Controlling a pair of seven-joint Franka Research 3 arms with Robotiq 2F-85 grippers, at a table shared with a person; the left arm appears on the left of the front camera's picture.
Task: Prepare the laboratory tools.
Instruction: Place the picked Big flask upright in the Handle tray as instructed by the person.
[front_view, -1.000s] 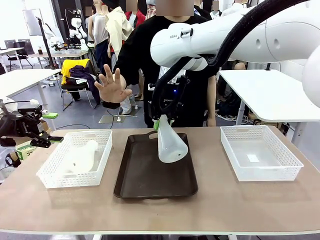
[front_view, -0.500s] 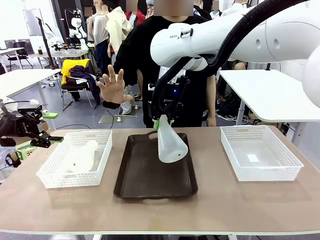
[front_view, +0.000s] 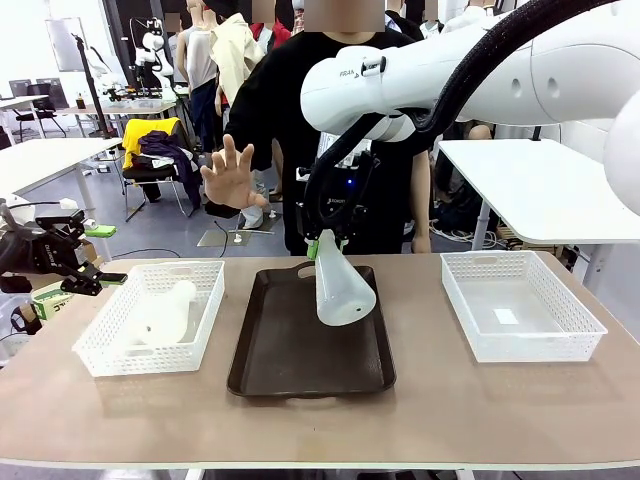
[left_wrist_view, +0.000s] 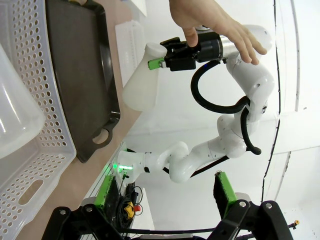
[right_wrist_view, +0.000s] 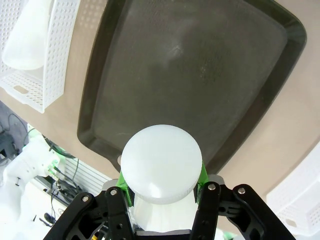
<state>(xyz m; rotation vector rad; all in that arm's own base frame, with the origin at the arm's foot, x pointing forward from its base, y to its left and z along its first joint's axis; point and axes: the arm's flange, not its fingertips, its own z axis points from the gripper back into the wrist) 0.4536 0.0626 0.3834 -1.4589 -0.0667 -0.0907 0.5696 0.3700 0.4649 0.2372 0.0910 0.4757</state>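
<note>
Flask (front_view: 343, 290) in right gripper (front_view: 325, 243) (above tray (front_view: 300, 365)).

2 frosted-white conical flasks. The first flask (front_view: 342, 288) hangs above the dark tray (front_view: 300, 362), neck pinched in the right gripper (front_view: 325, 243), base tilted forward. The second flask (front_view: 165, 312) lies sideways inside the left basket (front_view: 140, 358).

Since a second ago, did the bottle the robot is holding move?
No. The flask hangs at the same spot over the dark tray, gripped by the right gripper.
</note>
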